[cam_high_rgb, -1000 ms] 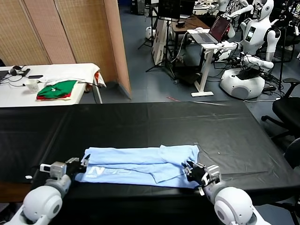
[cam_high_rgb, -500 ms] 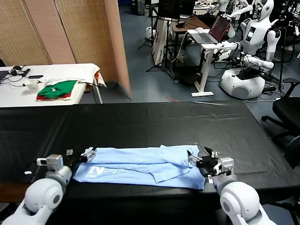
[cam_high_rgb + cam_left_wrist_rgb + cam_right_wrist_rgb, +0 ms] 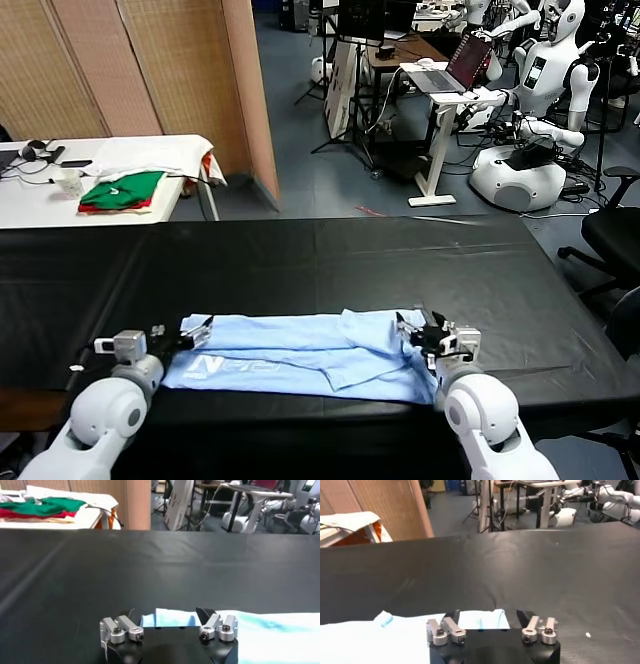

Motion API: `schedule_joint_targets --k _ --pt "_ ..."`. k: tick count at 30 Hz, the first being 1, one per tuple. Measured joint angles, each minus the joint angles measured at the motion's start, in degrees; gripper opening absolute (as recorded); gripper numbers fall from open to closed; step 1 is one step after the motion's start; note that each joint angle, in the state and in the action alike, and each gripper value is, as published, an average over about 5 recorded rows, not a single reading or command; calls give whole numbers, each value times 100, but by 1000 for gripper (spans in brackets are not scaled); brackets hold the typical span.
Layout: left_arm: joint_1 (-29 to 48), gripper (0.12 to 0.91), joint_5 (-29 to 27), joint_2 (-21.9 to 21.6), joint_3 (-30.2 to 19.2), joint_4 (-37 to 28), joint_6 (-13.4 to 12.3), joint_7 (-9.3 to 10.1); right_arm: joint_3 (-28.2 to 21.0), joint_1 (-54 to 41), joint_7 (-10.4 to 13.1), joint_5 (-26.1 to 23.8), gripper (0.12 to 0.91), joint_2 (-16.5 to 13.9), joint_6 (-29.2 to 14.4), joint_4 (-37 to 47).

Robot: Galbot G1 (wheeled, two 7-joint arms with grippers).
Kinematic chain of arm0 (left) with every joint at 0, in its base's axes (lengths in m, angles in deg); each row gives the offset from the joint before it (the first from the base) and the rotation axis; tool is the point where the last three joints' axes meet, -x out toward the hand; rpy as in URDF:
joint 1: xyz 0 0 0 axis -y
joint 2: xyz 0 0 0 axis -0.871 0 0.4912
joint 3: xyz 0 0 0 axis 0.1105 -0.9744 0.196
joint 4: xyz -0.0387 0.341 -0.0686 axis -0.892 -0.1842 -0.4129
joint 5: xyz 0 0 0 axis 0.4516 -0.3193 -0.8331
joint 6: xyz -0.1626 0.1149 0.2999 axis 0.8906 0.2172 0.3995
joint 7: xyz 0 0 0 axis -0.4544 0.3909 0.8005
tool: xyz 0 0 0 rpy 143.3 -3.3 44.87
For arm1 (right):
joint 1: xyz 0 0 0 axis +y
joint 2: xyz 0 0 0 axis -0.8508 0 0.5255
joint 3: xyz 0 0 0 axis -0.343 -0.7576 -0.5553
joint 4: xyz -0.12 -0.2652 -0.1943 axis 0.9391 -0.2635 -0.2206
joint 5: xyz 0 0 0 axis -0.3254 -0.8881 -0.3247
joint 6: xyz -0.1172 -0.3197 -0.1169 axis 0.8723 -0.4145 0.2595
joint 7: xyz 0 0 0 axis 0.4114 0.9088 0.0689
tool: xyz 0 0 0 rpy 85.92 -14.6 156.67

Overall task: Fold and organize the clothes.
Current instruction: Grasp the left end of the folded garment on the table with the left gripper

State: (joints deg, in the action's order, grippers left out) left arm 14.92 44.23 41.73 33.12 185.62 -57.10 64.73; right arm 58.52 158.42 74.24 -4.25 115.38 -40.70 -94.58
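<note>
T-shirt (image 3: 300, 350) lies between left pincer (image 3: 190, 333) and right pincer (image 3: 418, 335).

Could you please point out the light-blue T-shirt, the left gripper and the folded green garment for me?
light-blue T-shirt (image 3: 290, 352): head view, middle of the fabric.
left gripper (image 3: 197, 331): head view, between its fingertips.
folded green garment (image 3: 122, 189): head view, its top.

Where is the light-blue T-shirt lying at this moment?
In the head view the light-blue T-shirt lies as a folded strip along the near edge of the black table, between the left gripper and the right gripper.
</note>
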Motion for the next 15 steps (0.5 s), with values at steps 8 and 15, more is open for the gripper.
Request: schedule_joint_targets --k 8,15 --pt "-5 269 57 62 7 -33 20 -5 -55 -105 -42 -65 142 101 -181 167" --pt "34 165 -285 90 35 -130 -77 12 -194 -371 -335 -59 141 106 -475 463"
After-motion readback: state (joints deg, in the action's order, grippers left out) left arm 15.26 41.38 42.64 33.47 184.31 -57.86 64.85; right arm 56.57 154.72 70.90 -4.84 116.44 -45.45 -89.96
